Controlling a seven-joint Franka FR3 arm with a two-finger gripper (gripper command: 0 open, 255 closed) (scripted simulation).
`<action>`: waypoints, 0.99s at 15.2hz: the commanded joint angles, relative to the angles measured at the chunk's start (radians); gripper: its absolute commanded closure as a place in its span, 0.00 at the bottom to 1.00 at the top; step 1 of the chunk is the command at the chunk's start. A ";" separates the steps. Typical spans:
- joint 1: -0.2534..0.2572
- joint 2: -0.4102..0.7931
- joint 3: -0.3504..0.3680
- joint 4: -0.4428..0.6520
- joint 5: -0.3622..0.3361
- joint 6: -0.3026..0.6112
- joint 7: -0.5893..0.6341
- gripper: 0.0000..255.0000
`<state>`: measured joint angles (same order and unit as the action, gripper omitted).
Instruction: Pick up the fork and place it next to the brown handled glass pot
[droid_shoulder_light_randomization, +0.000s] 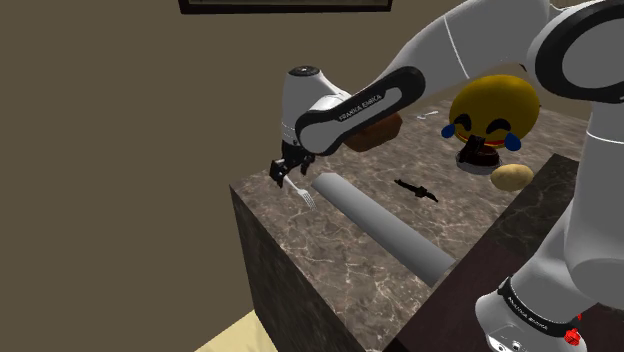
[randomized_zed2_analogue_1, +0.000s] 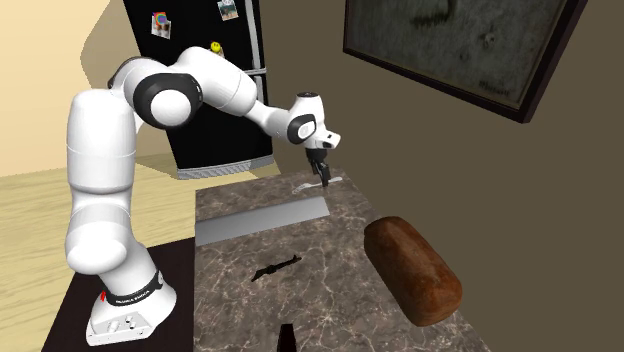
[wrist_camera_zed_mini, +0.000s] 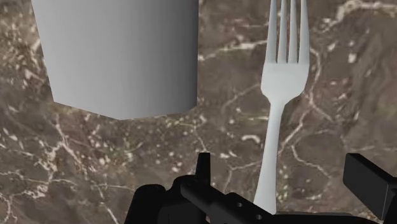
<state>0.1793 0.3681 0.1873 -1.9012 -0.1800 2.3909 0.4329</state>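
Observation:
The light grey fork (wrist_camera_zed_mini: 280, 83) lies flat on the brown marble counter (wrist_camera_zed_mini: 114, 165), close to its far corner. My black gripper (wrist_camera_zed_mini: 284, 170) is open just above the handle, which runs between the fingers (wrist_camera_zed_mini: 368, 181) without touching them. From the shoulder view the gripper (droid_shoulder_light_randomization: 284, 172) hangs over the fork (droid_shoulder_light_randomization: 307, 197) by the counter's left edge. In the second exterior view the gripper (randomized_zed2_analogue_1: 322, 178) hangs just above the fork (randomized_zed2_analogue_1: 303, 187). The brown rounded loaf of bread lies further along the counter, partly hidden behind my arm in the shoulder view (droid_shoulder_light_randomization: 378, 132).
A long grey cylinder (droid_shoulder_light_randomization: 380, 225) lies right beside the fork. A small black utensil (droid_shoulder_light_randomization: 416, 190), a yellow laughing-face ball (droid_shoulder_light_randomization: 492, 110) and a potato (droid_shoulder_light_randomization: 511, 177) sit nearer the stand. The counter drops off just past the fork. A black fridge (randomized_zed2_analogue_1: 200, 90) stands beyond.

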 joint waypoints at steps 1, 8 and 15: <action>0.002 0.019 -0.003 0.000 -0.006 0.019 0.004 0.00; 0.002 0.024 -0.004 0.000 -0.008 0.024 0.005 0.00; 0.002 0.024 -0.004 0.000 -0.008 0.024 0.005 1.00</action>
<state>0.1814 0.3923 0.1830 -1.9016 -0.1880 2.4153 0.4380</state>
